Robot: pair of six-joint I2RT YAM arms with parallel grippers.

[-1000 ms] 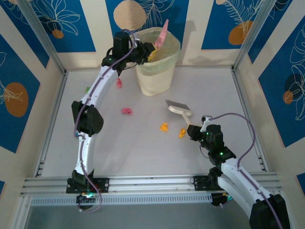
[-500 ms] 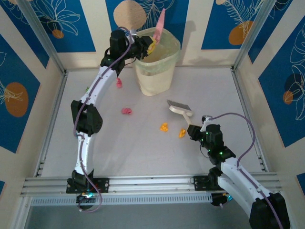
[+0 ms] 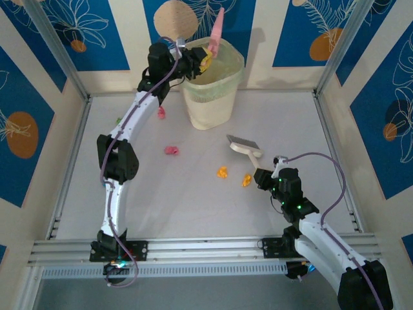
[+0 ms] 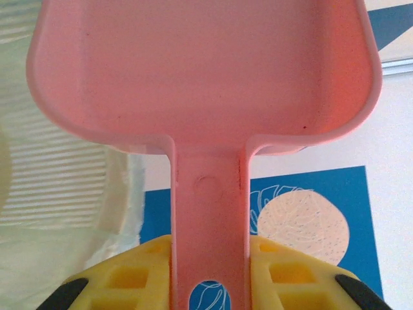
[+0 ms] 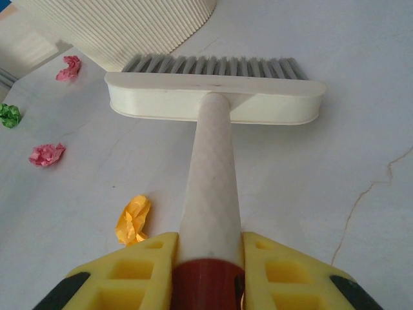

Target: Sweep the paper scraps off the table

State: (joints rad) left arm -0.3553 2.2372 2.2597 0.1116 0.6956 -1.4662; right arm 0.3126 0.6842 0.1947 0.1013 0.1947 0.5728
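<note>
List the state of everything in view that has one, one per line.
left gripper: shut on the handle of the dustpan.
dustpan: raised, standing nearly upright at the rim of the bin.
bin: upright on the table.
right gripper: shut on the handle of the brush.
brush: held low, bristles toward the table.
paper scraps: loose on the table, not yet swept.

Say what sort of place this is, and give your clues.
Probably a robot test cell: a white table edged by aluminium rails, patterned walls boxing it in, left arm and right arm bolted at its near edge.
</note>
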